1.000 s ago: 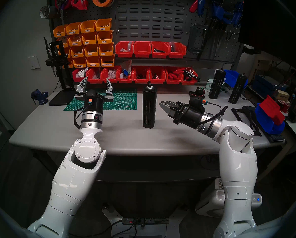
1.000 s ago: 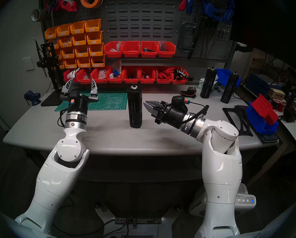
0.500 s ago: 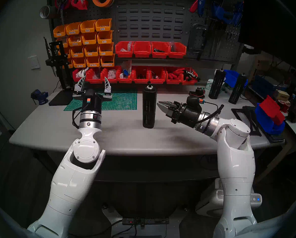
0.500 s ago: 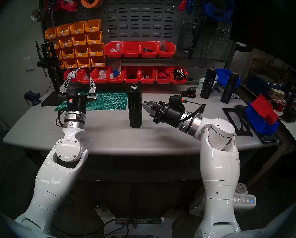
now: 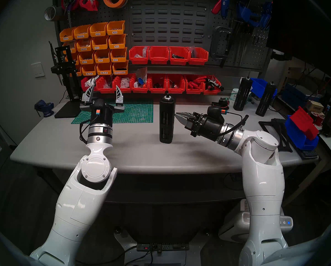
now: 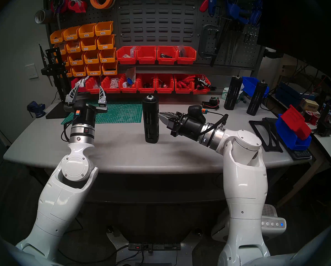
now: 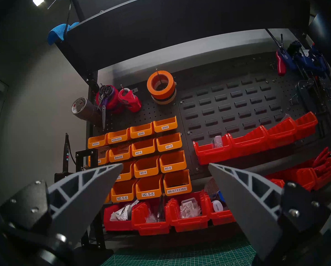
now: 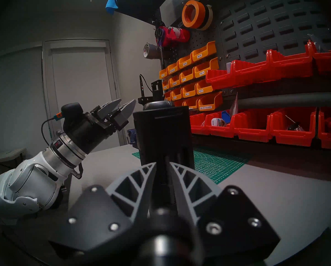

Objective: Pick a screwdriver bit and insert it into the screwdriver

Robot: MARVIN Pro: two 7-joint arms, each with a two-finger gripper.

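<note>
The screwdriver stands upright mid-table; the right gripper, fingers narrowly parted and empty, points level at its side slots, just beside it. It should probably align squarely to pull a bit, not visible here. The left gripper hangs spread wide, well clear.

Upright black screwdriver mid-table, right gripper fingers just beside it (nearly closed).
</note>
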